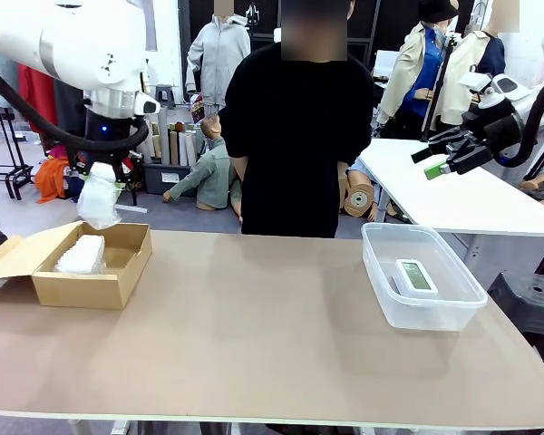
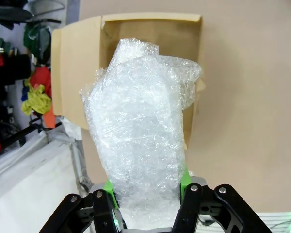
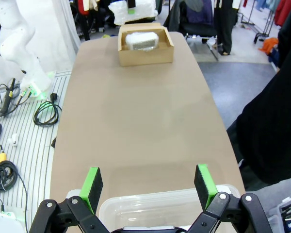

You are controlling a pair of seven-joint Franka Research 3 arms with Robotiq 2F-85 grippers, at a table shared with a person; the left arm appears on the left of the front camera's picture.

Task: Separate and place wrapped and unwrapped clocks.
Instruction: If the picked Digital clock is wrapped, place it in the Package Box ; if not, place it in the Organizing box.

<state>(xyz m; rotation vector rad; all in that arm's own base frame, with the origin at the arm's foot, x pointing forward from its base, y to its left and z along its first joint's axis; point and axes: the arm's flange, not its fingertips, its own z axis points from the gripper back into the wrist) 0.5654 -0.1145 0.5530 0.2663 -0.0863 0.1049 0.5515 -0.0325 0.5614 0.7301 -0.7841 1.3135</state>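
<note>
Table (image 1: pixel 254 326): left pincer (image 2: pixel 148 191) grips wrapped clock (image 2: pixel 140 141) above box (image 1: pixel 91 272).

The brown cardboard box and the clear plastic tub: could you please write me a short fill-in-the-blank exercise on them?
1. The left gripper holds a bubble-wrapped clock above the brown cardboard ____.
2. Another wrapped clock lies ____ the brown cardboard box.
3. The bare white digital clock lies in the clear plastic ____.
4. The right gripper is ____.

Missing words: box; inside; tub; open
</note>
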